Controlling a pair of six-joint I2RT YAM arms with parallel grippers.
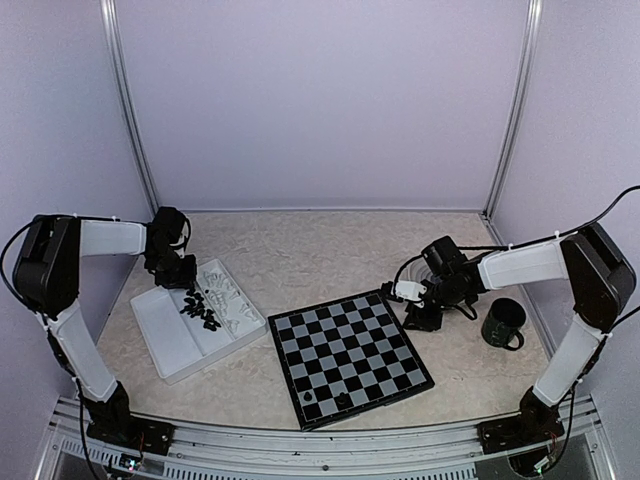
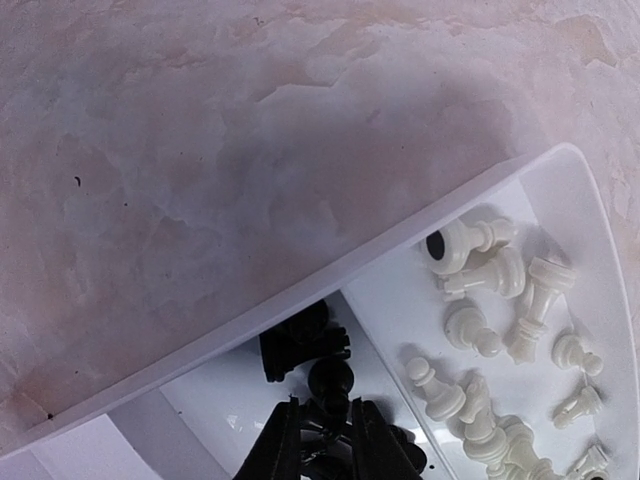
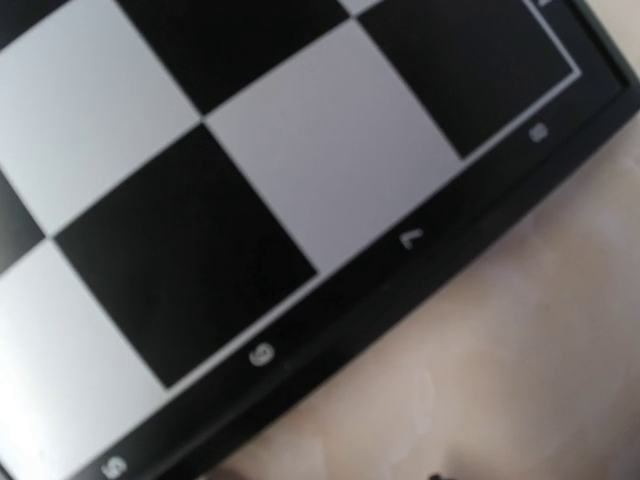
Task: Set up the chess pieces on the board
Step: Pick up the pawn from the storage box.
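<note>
While a small black plastic pawn [image 2: 330,378] is flanked by the left gripper [image 2: 322,440] in the white plastic tray [image 2: 300,290], a firm grasp cannot be told | right gripper [image 1: 405,292]: likewise | risk: pawn dropped short of the flat black-and-grey chequered board [image 1: 348,356] if pinched off-centre

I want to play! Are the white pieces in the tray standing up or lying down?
Lying down: the white pieces sprawl on their sides in the tray, one showing its base.

Table [image 1: 300,250] bears tray [image 1: 170,340], board [image 1: 345,345], mug [image 1: 503,324]
</note>
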